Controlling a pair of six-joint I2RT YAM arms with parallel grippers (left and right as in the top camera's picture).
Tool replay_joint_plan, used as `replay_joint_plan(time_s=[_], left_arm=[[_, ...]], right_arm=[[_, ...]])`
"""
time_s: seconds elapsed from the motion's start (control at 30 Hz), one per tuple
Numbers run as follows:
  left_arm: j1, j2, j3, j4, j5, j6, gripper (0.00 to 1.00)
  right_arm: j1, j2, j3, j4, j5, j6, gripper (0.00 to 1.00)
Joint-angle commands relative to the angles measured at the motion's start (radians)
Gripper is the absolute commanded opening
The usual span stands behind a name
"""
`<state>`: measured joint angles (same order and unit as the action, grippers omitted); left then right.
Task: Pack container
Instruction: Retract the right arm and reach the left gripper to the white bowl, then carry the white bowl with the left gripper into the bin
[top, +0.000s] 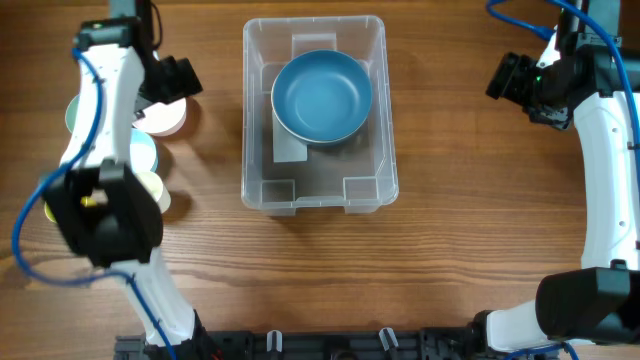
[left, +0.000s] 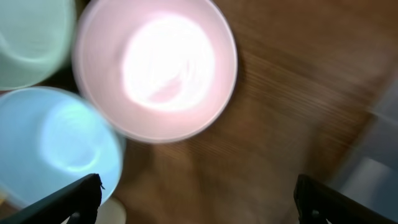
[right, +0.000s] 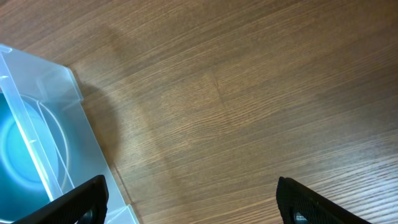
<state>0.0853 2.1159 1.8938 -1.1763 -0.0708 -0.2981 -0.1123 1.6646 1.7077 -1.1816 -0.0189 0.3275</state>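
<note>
Wide apart, my left claw (left: 198, 186) hangs by pale pink round bowl (left: 155, 68); right claw (right: 191, 186) apart too; clear rectangular plastic container (top: 252, 100) holds one blue round bowl (top: 322, 97).

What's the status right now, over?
Left tool open, by pink bowl. Right tool open, empty. Blue bowl in container. Nothing blocking.

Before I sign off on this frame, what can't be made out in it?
Overhead: the left arm covers most of the bowls beside it; their number is unclear.
Left wrist: motion blur and glare wipe out the pink bowl's inside.
Right wrist: the frame edge cuts off the container; only one corner shows.
</note>
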Motion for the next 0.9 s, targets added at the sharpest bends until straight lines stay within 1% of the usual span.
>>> replay_joint_plan(time_s=[0.0, 0.07, 0.13, 0.17, 0.23, 0.27, 0.33, 0.37, 0.43, 0.47, 0.5, 0.53, 0.57, 0.7, 0.8, 0.87], left_arm=[[0.003, 0.124, 0.014, 0.034, 0.024, 0.002, 1.0], [0.003, 0.163, 0.013, 0.06, 0.058, 0.002, 0.99], [0.003, 0.185, 0.013, 0.087, 0.059, 0.002, 0.93], [0.003, 0.187, 0.013, 0.097, 0.059, 0.002, 0.84], [0.003, 0.187, 0.013, 0.103, 0.059, 0.002, 0.72], [0.003, 0.187, 0.013, 0.103, 0.058, 0.002, 0.65], [0.003, 0.187, 0.013, 0.104, 0.058, 0.002, 0.33], [0.003, 0.187, 0.013, 0.104, 0.059, 0.002, 0.23], [0.002, 0.187, 0.013, 0.106, 0.058, 0.002, 0.22], [0.002, 0.187, 0.013, 0.108, 0.058, 0.002, 0.17], [0.002, 0.187, 0.013, 0.108, 0.058, 0.002, 0.1], [0.002, 0.187, 0.013, 0.108, 0.058, 0.002, 0.06], [0.002, 0.187, 0.013, 0.111, 0.058, 0.002, 0.04], [0.001, 0.177, 0.035, 0.115, 0.058, 0.006, 0.04], [-0.021, 0.133, 0.115, 0.079, 0.058, 0.061, 0.04], [-0.048, 0.087, 0.189, 0.021, 0.054, 0.075, 0.04]], right_arm=[[0.003, 0.002, -0.008, 0.011, -0.009, -0.013, 0.88], [0.003, 0.002, -0.016, 0.016, -0.009, -0.014, 0.88], [0.003, 0.012, -0.016, 0.016, -0.009, -0.014, 0.88], [0.003, 0.015, -0.017, 0.015, -0.009, -0.014, 0.88], [0.003, 0.021, -0.018, 0.015, -0.009, -0.014, 0.87], [0.003, 0.025, -0.018, 0.016, -0.009, -0.014, 0.87], [0.003, 0.03, -0.018, 0.016, -0.009, -0.014, 0.87], [0.003, 0.03, -0.018, 0.016, -0.008, -0.014, 0.87], [0.003, 0.03, -0.018, 0.016, -0.008, -0.014, 0.87], [0.003, 0.03, -0.018, 0.016, -0.008, -0.018, 0.87], [0.003, 0.03, -0.018, 0.016, -0.008, -0.018, 0.87], [0.003, 0.03, -0.018, 0.016, -0.008, -0.018, 0.87], [0.003, 0.03, -0.018, 0.016, -0.008, -0.018, 0.87], [0.003, 0.03, -0.018, 0.016, -0.008, -0.018, 0.87], [0.003, 0.03, -0.018, 0.016, -0.008, -0.021, 0.87], [0.003, 0.03, -0.018, 0.015, -0.008, -0.022, 0.87]])
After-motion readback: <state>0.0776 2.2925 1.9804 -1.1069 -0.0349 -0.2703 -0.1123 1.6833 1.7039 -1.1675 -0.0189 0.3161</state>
